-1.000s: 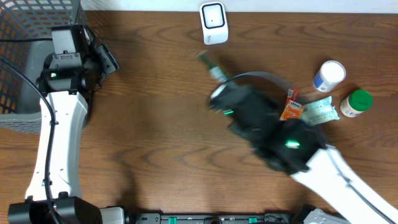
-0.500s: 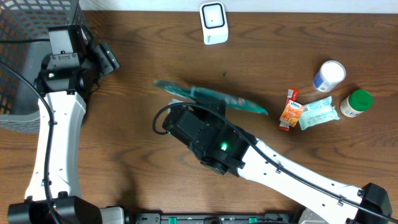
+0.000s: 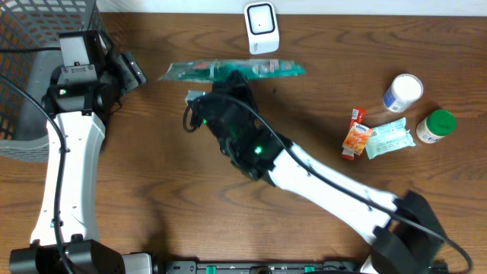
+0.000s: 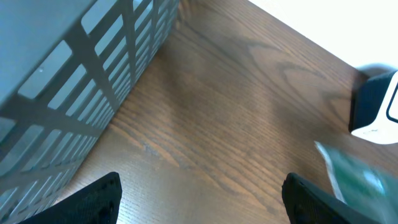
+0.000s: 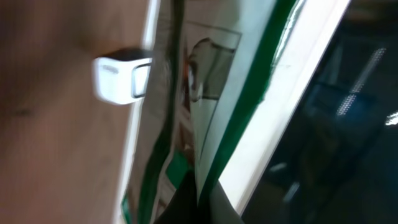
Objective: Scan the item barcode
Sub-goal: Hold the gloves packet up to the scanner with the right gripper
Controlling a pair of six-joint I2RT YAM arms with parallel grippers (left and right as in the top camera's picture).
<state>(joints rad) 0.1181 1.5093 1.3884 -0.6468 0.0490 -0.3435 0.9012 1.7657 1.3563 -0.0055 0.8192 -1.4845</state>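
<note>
Right gripper (image 3: 232, 78) clamped on one packet (image 3: 190, 71) by one scanner (image 3: 261, 28), twelve o'clock
Left gripper (image 4: 199, 193) apart; two bottles (image 3: 402, 93) (image 3: 435, 126), two sachets (image 3: 354, 133) (image 3: 389, 138) at three

The brown wooden table (image 3: 175, 190) carries darker grain streaks. At its top-left corner the grey plastic basket (image 3: 23, 38) shows rows of oblong slots. Near the top edge, the flat green plastic packet (image 3: 232, 70) has clear patches and reddish print; up close it shows white bands edged in dark green. The small white scanner (image 3: 261, 29) has a pale window with a dark rim. Toward the right edge are a blue-labelled white bottle (image 3: 401, 93), a green-capped white bottle (image 3: 436, 125), an orange-and-red sachet (image 3: 355, 135) and a pale teal wrapper (image 3: 390, 138).
</note>
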